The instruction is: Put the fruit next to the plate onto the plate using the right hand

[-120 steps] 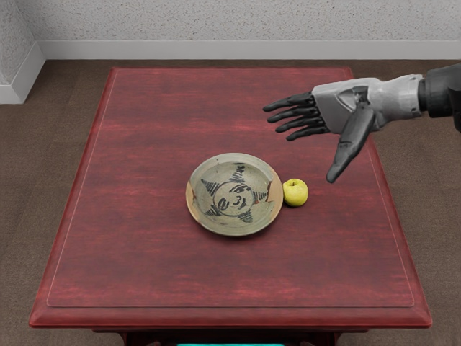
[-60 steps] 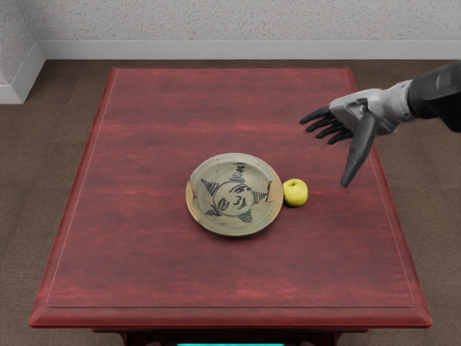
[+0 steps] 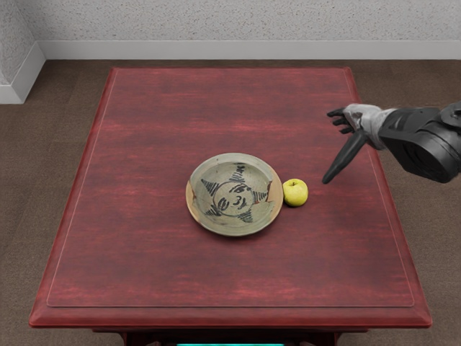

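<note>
A small yellow-green apple rests on the red table, touching the right rim of a grey-green plate painted with dark strokes. My right hand hovers above the table's right side, up and to the right of the apple and apart from it. Its fingers are spread and hold nothing; the thumb points down toward the apple. The forearm enters from the right edge and hides part of the hand. No left arm shows.
The red wooden table fills most of the view, with brown floor around it and a grey wall at the back. The plate holds nothing.
My right hand has pulled back to the right and turned, so its fingers now show shorter; the forearm looms larger at the right edge. Apple and plate have not moved.
</note>
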Controlling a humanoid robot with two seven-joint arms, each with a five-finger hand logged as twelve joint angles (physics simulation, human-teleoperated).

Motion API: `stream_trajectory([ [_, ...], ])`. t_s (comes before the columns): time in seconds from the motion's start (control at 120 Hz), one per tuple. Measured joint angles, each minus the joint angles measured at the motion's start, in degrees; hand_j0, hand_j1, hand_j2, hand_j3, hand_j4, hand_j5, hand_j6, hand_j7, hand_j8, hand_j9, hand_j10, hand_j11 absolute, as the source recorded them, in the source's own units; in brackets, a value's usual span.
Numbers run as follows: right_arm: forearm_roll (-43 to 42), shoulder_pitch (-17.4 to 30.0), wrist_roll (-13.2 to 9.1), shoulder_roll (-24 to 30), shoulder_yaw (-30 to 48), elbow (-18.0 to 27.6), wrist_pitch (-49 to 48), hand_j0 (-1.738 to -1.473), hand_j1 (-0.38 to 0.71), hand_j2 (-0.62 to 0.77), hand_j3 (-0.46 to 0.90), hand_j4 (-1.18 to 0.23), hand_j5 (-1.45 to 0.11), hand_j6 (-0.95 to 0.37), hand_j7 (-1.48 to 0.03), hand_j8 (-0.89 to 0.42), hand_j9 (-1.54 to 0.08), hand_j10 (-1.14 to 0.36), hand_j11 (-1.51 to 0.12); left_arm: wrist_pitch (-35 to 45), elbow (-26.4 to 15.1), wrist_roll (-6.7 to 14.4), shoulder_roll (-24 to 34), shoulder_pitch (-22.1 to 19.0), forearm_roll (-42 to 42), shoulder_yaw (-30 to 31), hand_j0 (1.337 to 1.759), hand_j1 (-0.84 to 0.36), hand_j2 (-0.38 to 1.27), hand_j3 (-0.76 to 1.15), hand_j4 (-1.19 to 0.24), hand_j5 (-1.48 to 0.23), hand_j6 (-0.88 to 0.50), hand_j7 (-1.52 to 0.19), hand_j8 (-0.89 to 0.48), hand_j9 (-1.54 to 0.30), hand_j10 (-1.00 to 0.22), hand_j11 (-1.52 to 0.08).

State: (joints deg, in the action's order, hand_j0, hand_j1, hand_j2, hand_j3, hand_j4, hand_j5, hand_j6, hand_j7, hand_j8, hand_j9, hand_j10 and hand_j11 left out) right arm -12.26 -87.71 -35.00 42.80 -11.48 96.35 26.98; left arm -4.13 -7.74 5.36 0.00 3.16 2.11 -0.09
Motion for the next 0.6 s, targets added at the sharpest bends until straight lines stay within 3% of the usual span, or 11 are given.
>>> stream_trajectory([
  [0.183, 0.10, -0.17, 0.00, -1.69, -5.31, -0.19, 6.65, -1.658, -0.29, -0.01, 0.00, -0.05, -0.06, -0.05, -0.06, -0.05, -0.06, -0.05, -0.06, 0.00, 0.00, 0.00, 0.00, -0.07, 0.00, 0.00, 1.658, 0.07, 0.05, 0.00, -0.23, -0.30, -0.23, -0.30, -0.23, -0.30, -0.23, -0.30],
  [0.6, 0.16, -0.99, 0.00, -5.09, -7.70, -0.12, 8.01, -1.658, -0.29, -0.01, 0.00, -0.05, -0.06, -0.05, -0.06, -0.05, -0.06, -0.05, -0.06, -0.02, 0.00, 0.00, 0.00, -0.02, 0.00, 0.00, 1.658, 0.07, 0.05, 0.00, -0.23, -0.30, -0.23, -0.30, -0.23, -0.30, -0.23, -0.30],
])
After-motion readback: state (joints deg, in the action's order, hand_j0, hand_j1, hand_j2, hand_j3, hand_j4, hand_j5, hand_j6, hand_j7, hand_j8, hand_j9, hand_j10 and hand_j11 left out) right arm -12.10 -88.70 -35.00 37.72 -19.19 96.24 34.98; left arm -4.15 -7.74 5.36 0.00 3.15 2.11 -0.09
